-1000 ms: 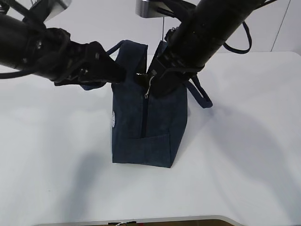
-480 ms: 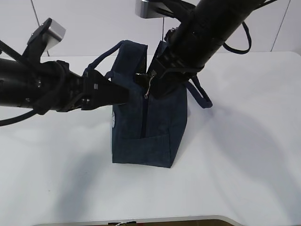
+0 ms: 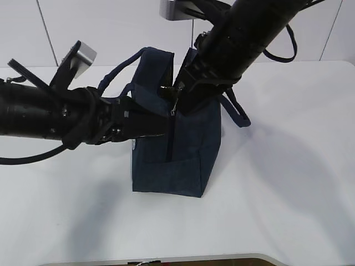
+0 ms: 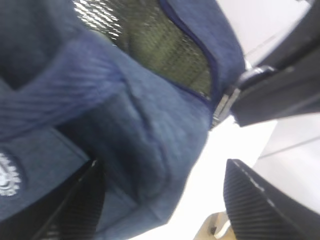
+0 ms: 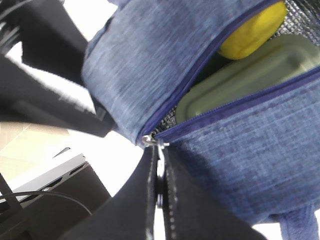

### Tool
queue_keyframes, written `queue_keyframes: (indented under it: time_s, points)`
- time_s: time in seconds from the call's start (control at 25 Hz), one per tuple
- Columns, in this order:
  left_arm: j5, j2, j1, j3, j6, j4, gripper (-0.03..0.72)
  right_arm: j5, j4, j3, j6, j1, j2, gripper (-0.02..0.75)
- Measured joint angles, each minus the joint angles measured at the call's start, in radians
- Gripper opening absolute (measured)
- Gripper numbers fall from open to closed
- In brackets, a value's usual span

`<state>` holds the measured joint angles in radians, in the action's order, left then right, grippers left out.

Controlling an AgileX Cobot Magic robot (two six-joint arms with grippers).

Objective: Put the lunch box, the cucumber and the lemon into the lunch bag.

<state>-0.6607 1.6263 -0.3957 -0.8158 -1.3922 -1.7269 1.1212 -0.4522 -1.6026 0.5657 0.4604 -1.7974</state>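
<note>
Compared with a second ago, the left arm has dropped lower and pushed further in, so the left gripper [image 3: 158, 126] now lies against the side of the lunch bag [image 3: 186, 160] at mid-height, where earlier it reached near the top edge; the right arm has not shifted. The bag stands upright near the middle of the white table [image 3: 288, 183], its narrow end panel facing the exterior camera and its long axis running away from that camera, zipper line running up the end toward the top. The left gripper's fingers [image 4: 255, 200] are spread wide with a fold of the navy fabric between them, not clamped. The right gripper [image 5: 159, 195] is pressed together, pinching the zipper pull [image 5: 152, 142] at the corner of the opening. Through the partly open top, the right wrist view shows the lemon [image 5: 252, 31] lying beside the sage-green lid of the lunch box [image 5: 240, 75], both inside the bag.
</note>
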Motion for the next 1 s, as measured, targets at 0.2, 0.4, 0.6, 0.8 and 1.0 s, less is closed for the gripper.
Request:
queue_keyframes:
  time_s: [0.2, 0.4, 0.6, 0.8, 1.0]
  points:
    - [-0.009, 0.000, 0.000, 0.000, -0.024, 0.002, 0.368, 0.002, 0.002, 0.000, 0.000, 0.000, 0.000, 0.005]
    - [-0.003, 0.003, 0.000, 0.000, -0.025, 0.004, 0.102, 0.002, 0.004, 0.000, 0.000, 0.000, 0.000, 0.005]
    - [0.002, 0.005, 0.000, 0.000, -0.026, 0.004, -0.003, 0.005, 0.004, 0.000, 0.000, 0.000, 0.000, 0.005]
    - [0.008, 0.005, 0.000, 0.000, -0.026, 0.005, -0.004, 0.058, 0.004, -0.028, -0.021, 0.000, 0.000, 0.005]
    - [0.010, 0.005, -0.002, 0.000, -0.026, 0.003, -0.004, 0.089, 0.021, -0.090, -0.051, 0.000, -0.002, 0.005]
